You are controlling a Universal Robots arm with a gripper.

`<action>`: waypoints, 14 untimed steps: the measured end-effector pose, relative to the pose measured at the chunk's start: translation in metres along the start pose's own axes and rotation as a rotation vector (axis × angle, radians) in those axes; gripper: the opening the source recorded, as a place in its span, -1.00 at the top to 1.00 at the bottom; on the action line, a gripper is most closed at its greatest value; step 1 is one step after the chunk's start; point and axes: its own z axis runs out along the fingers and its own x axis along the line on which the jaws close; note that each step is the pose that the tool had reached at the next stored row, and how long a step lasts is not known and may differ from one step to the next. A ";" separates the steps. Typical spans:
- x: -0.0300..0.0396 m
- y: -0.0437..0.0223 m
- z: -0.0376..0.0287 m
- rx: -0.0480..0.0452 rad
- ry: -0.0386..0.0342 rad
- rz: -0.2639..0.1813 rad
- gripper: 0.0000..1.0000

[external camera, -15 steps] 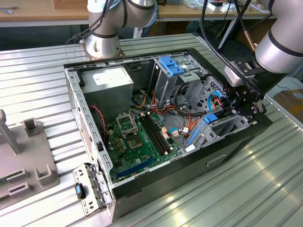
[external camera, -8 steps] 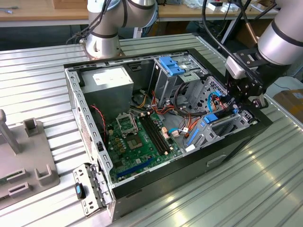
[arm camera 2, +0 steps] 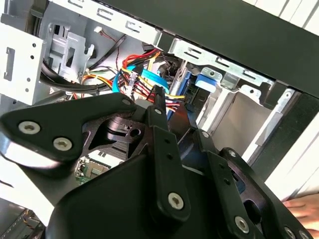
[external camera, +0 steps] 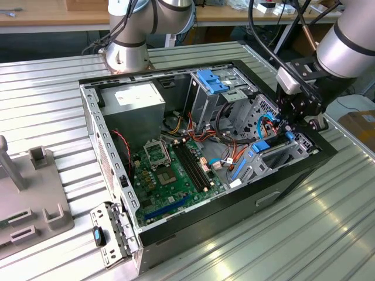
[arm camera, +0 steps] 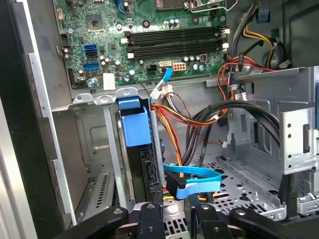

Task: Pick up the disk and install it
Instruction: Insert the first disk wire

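The disk (arm camera: pixel 142 164) stands on edge in a slot of the metal drive bay (arm camera: pixel 112 149), its dark slab topped by a bright blue carrier tab. In the exterior view that blue tab (external camera: pixel 261 146) shows in the bay at the case's front corner on the exterior view's right, and it appears again in the second wrist view (arm camera 2: pixel 207 82). My gripper (external camera: pixel 290 123) hovers just above the bay. In both wrist views its black fingers (arm camera: pixel 149 216) show a gap with nothing held; the gripper (arm camera: pixel 173 211) sits beside the disk's end, and the gripper (arm camera 2: pixel 179 117) is over the cables.
The open computer case (external camera: pixel 94 117) lies on a ribbed metal table. Inside are the green motherboard (external camera: pixel 170 170), a power supply (external camera: pixel 135 99), a cage with a light blue latch (external camera: pixel 212 81), and a blue flat cable (arm camera: pixel 199 179) among wire bundles. A grey fixture (external camera: pixel 29 199) stands at the exterior view's left.
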 end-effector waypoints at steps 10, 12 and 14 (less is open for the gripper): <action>-0.0052 -0.0007 -0.0107 0.0036 0.0236 -0.003 0.38; -0.0067 0.0015 -0.0127 0.0046 0.0240 -0.002 0.38; -0.0087 0.0009 -0.0200 0.0052 0.0240 0.001 0.38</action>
